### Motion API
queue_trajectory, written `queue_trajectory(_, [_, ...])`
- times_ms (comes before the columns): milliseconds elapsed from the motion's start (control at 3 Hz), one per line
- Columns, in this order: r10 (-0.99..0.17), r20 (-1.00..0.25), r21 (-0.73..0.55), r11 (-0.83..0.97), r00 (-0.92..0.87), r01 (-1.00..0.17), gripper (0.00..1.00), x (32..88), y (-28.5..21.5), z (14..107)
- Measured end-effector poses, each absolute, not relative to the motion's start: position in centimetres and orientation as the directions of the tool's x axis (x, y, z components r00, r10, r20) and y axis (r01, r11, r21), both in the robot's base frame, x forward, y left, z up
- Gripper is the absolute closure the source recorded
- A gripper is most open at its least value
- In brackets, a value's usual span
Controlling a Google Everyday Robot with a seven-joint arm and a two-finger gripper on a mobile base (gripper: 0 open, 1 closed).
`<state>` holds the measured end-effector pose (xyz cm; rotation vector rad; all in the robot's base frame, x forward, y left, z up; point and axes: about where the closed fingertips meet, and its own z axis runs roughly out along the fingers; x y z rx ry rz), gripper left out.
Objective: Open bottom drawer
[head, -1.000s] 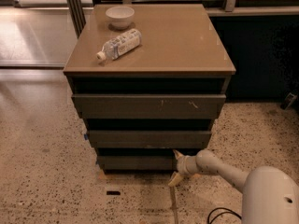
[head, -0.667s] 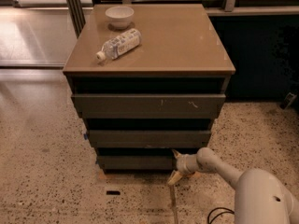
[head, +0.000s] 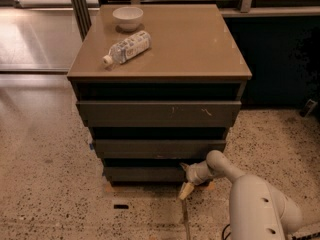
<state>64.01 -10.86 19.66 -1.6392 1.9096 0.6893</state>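
Facing the tool [head: 186, 180], just to its left: dark grey-brown, flat, handleless bottom drawer [head: 144, 174]. Tool's grip is open.

Matt bottom drawer [head: 142, 174], seemingly plastic hand [head: 185, 179] at its right end

Reaches in from the lower right with a bulky white arm [head: 262, 209], narrowing to a slim forearm [head: 222, 165] that runs leftward. Ends in the pincer [head: 186, 183], held low just right of centre, bent at the wrist and pointing down-left
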Motion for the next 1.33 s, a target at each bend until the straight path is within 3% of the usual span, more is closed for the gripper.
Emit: queue_trajectory(1333, [-0.659, -0.729, 0.181, 0.073, -0.184, -0.981, 0.00, 60.4, -9.5, 20.2])
